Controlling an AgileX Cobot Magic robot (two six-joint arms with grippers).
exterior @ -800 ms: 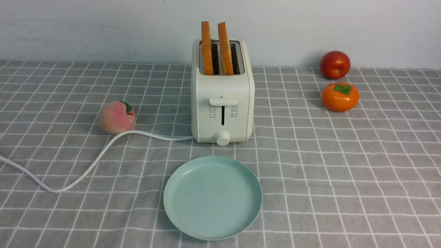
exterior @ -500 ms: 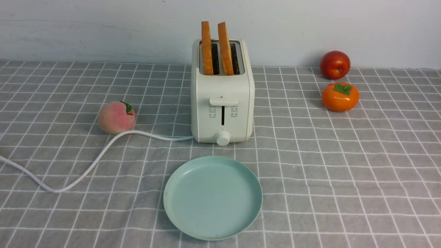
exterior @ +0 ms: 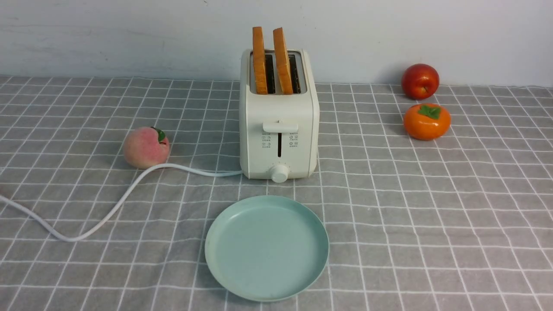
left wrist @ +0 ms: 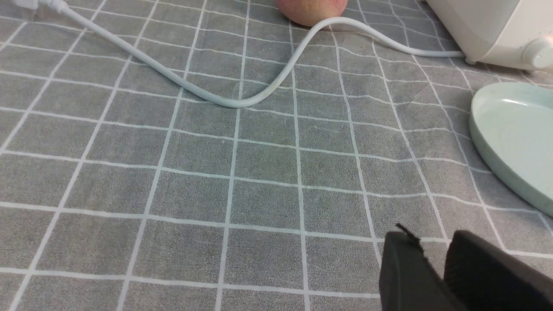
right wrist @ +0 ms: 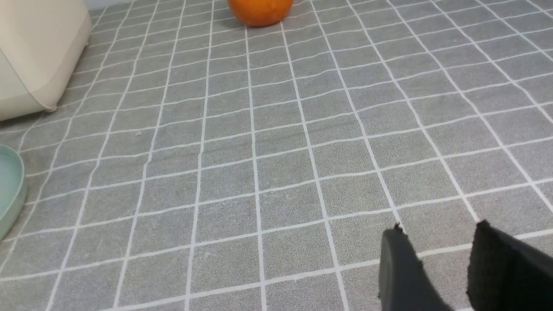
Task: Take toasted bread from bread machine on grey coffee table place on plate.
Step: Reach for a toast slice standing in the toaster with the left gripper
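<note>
1. Grey checked worktop [exterior: 432, 224] spreads wide; over its near cloth the left gripper [left wrist: 434, 242] hangs slightly parted, grasping nothing, and the right gripper [right wrist: 438, 235] stands wider apart, also released.
2. Plate [exterior: 242, 259] lies centred, with open cloth on both sides.
3. White cord [exterior: 116, 203] loops across the left side to the bread machine [exterior: 278, 129] just behind the plate.
4. Toasted bread [exterior: 259, 60], two slices, stands upright in its slots.
5. Peach [exterior: 146, 147] sits left; persimmon [exterior: 427, 121] and apple [exterior: 420, 81] sit far right, near the wall [exterior: 129, 39].

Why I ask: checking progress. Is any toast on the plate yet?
No, the mint-green plate is bare and both toast slices stand in the toaster.
</note>
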